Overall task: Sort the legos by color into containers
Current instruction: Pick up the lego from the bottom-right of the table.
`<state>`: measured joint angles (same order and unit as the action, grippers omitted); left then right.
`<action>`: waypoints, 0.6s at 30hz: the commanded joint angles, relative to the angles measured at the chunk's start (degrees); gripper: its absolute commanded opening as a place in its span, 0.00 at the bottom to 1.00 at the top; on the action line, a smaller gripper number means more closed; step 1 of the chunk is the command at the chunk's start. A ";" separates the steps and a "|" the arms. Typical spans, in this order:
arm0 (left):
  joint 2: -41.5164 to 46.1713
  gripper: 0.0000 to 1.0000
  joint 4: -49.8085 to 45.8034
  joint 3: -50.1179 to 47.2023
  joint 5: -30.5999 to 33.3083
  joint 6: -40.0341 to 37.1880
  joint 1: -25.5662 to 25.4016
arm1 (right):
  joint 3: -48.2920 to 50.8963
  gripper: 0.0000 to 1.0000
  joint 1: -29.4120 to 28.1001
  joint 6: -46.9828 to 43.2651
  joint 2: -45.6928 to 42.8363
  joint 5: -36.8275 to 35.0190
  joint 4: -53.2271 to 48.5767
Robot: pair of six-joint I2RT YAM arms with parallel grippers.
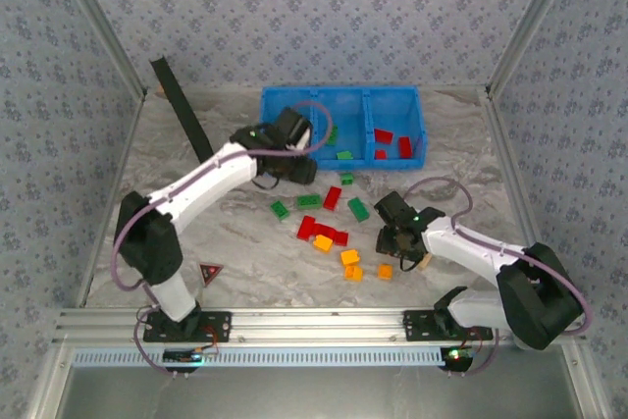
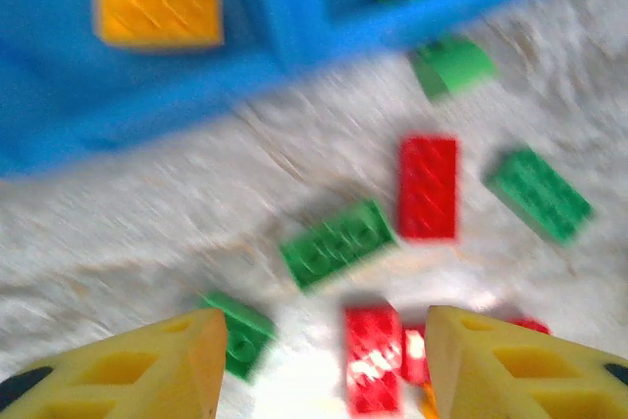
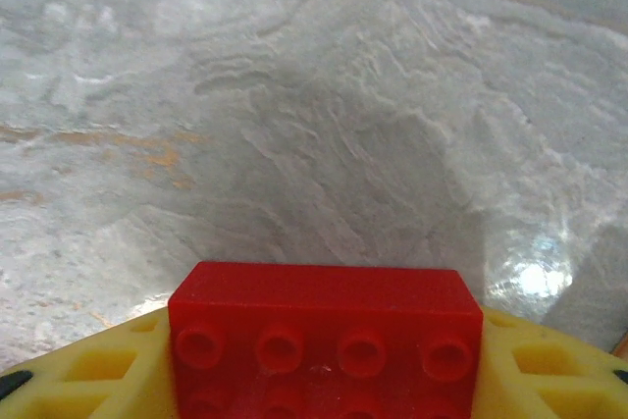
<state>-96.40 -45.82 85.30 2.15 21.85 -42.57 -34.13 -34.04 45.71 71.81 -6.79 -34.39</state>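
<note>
Three red bricks point(image 1: 383, 135) lie in the right compartment of the tray point(image 1: 294, 97) at the desk's far side, two green bricks point(image 1: 344, 155) in the middle, two orange bricks point(image 2: 157, 12) in the left. Loose on the desk point(image 1: 245, 262) near of the tray: four greens point(image 1: 358, 209), four oranges point(image 1: 349, 256), about three reds point(image 1: 332, 197). Left pincer point(image 1: 292, 169) hovers by the tray's near edge, jaws apart, empty. Right pincer point(image 1: 397, 240), right of the oranges, is clamped on one red lego point(image 3: 324, 301)
</note>
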 commanded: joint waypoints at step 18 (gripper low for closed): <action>-3.51 0.58 7.24 -8.49 -8.28 37.24 -21.09 | -31.74 0.39 20.82 -24.12 5.60 4.24 -1.75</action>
<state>-96.99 -38.30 74.13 -4.75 53.67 -62.81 -60.93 -14.74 26.52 74.08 -3.70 -36.99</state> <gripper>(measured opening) 0.578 0.581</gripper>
